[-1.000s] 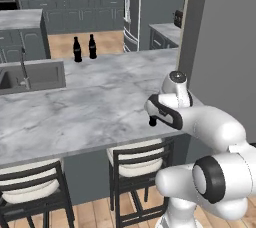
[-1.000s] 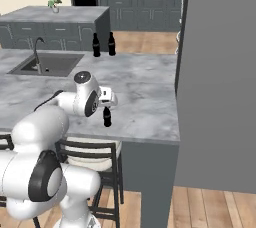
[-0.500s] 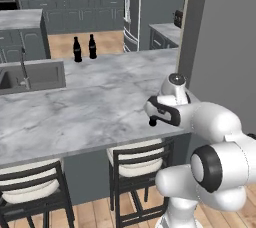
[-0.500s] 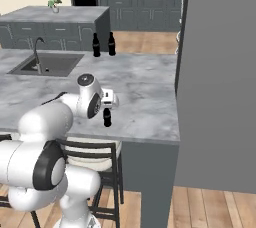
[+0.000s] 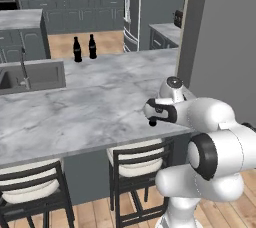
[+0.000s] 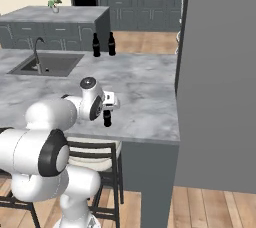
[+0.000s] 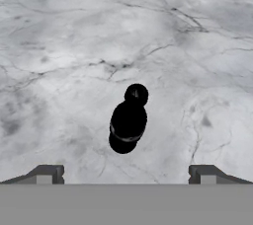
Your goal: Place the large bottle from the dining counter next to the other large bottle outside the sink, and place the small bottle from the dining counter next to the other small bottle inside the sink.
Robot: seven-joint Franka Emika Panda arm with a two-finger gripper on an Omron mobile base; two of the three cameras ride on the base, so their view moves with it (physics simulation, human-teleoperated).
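Observation:
A small black bottle point(image 7: 127, 123) stands upright on the marble dining counter point(image 5: 85, 112) near its front right corner. My gripper point(image 7: 126, 174) hovers straight above it, open, with one fingertip far to each side and nothing between them. From the base views the bottle point(image 6: 107, 118) shows just under the hand point(image 6: 111, 101). Two taller dark bottles point(image 5: 76, 50) point(image 5: 92, 47) stand side by side at the counter's far edge, right of the sink point(image 5: 30, 77). The small bottle inside the sink is hidden.
A gooseneck faucet point(image 6: 36, 51) rises at the sink's rim point(image 6: 47, 64). A grey wall point(image 6: 220, 72) closes off the counter's right end. Stools point(image 5: 137, 157) stand under the front edge. A cabinet island point(image 6: 55, 22) lies beyond.
The hand has hardly moved over the small bottle. The arm's elbow has shifted a little. The jaws stay wide open.

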